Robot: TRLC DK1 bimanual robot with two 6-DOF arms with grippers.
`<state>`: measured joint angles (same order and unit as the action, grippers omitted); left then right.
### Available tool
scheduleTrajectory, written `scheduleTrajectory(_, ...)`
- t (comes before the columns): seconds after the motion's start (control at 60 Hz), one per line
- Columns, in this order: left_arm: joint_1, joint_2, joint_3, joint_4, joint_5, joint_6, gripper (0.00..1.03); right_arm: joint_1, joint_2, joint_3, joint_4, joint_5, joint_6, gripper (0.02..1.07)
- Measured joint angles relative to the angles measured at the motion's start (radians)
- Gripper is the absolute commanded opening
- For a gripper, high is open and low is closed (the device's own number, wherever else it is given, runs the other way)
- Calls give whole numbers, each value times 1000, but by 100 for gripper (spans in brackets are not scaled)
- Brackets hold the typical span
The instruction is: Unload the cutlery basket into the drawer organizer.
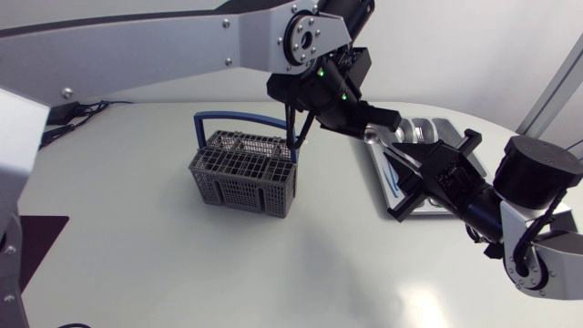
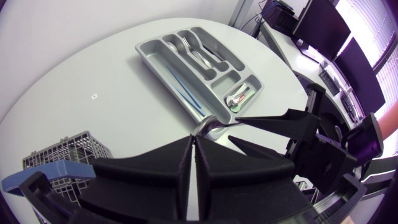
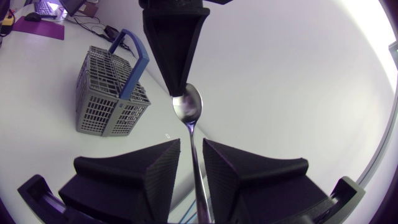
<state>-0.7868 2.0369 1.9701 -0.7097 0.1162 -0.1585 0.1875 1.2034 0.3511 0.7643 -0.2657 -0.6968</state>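
**Over the table's right side, a spoon hangs between two grippers**

Seen from above, the left arm (image 1: 182,46) lies across the pale table (image 1: 164,264), past the grey cutlery basket (image 1: 241,187). The right arm (image 1: 537,182) meets it over the drawer organizer (image 2: 144,47), which already holds some cutlery. The left gripper (image 2: 194,142) has its fingers pressed together on the edge of the bowl of a spoon (image 3: 188,107), holding it in the air with the handle pointing at the right gripper (image 3: 191,143). That gripper's fingers stand slightly spread on either side of the handle. A sliver of gap shows on one side, so it does not grip yet.

This looks like a handover. To do it well, the right gripper should centre the handle between its fingers and close fully before the left lets go. The left should then open and draw straight back off the bowl, without dragging the spoon sideways. A grip partway along the handle would likely keep the spoon balanced for laying into a compartment.

From above, both grippers cover much of the organizer. The basket's grid makes it hard to tell whether cutlery remains inside. The handle's far end is cut off beneath the right gripper.
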Motion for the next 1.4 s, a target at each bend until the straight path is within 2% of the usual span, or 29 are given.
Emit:
scheduleTrajectory(0.517,-19,0,0,-19,18,-3,3,-7,5,0,8,-18,-7,34)
scheduleTrajectory(0.633,-20,0,0,-20,18,-3,3,-7,12,0,17,-18,-10,19)
scheduleTrajectory(0.883,-19,0,3,-25,18,-3,3,-7,22,0,18,-19,-14,16)
scheduleTrajectory(1.1,-19,0,15,-31,19,-3,3,-11,51,0,18,-19,-15,8)
scheduleTrajectory(1.4,-19,0,15,-34,19,-3,3,-14,54,0,18,-19,-14,8)
